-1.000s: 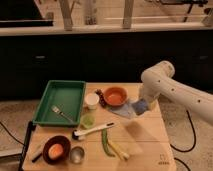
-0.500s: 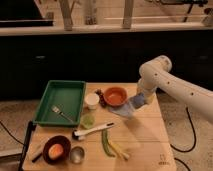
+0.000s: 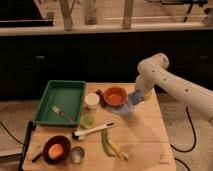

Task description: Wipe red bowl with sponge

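Note:
The red bowl (image 3: 115, 96) sits upright at the back middle of the wooden table (image 3: 145, 135), next to a white cup (image 3: 91, 100). My gripper (image 3: 136, 97) is just to the right of the bowl's rim, well above the table, and is shut on the blue-grey sponge (image 3: 134, 99). The sponge is beside the bowl, close to its right edge; I cannot tell if it touches. A flat pale blue-grey cloth (image 3: 125, 108) lies on the table just below the sponge.
A green tray (image 3: 50, 100) with a fork (image 3: 61, 113) stands at the left. In front lie a small green round thing (image 3: 87, 121), a white-handled brush (image 3: 93, 130), green beans (image 3: 109, 144), a dark brown bowl (image 3: 56, 149) and a metal cup (image 3: 76, 154).
My arm has swung left and back, bringing the gripper and sponge from over the cloth closer to the red bowl's right rim. Nothing else on the table moved.

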Available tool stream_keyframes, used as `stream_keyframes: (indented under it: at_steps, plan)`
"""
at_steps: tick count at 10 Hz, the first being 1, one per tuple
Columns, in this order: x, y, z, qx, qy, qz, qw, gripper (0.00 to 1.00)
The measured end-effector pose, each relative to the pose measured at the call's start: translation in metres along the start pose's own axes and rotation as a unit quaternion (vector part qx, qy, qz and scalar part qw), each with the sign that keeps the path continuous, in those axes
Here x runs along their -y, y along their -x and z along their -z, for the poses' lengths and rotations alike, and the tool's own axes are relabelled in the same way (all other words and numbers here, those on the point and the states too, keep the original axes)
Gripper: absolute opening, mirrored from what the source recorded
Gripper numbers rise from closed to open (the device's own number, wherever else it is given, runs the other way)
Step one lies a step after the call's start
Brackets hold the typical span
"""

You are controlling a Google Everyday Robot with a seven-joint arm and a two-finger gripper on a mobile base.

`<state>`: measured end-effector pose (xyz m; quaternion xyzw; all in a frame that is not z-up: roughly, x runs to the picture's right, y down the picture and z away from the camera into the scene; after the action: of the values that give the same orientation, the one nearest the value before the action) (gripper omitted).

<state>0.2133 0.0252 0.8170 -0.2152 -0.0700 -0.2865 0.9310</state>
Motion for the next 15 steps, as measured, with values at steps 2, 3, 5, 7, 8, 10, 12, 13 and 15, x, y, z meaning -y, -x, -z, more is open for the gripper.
stream_keyframes:
  at_steps: [2,3,5,7,8,10,12,13,15]
  plan:
    - [0.014,-0.003,-0.006,0.001,-0.004,0.000,1.0000,0.01]
    - [0.018,-0.003,-0.009,0.002,-0.005,0.000,1.0000,0.01]
    - [0.023,-0.005,-0.014,0.003,-0.007,-0.003,1.0000,0.01]
    - [0.033,-0.005,-0.017,0.005,-0.010,-0.007,0.9999,0.01]
    - [0.033,-0.006,-0.019,0.005,-0.009,-0.009,0.9999,0.01]
    - [0.039,-0.008,-0.024,0.006,-0.009,-0.010,0.9999,0.01]
    - [0.049,-0.011,-0.032,0.011,-0.010,-0.012,0.9998,0.01]
    - [0.050,-0.012,-0.033,0.011,-0.010,-0.013,0.9998,0.01]
    - [0.055,-0.012,-0.037,0.010,-0.009,-0.014,0.9998,0.01]
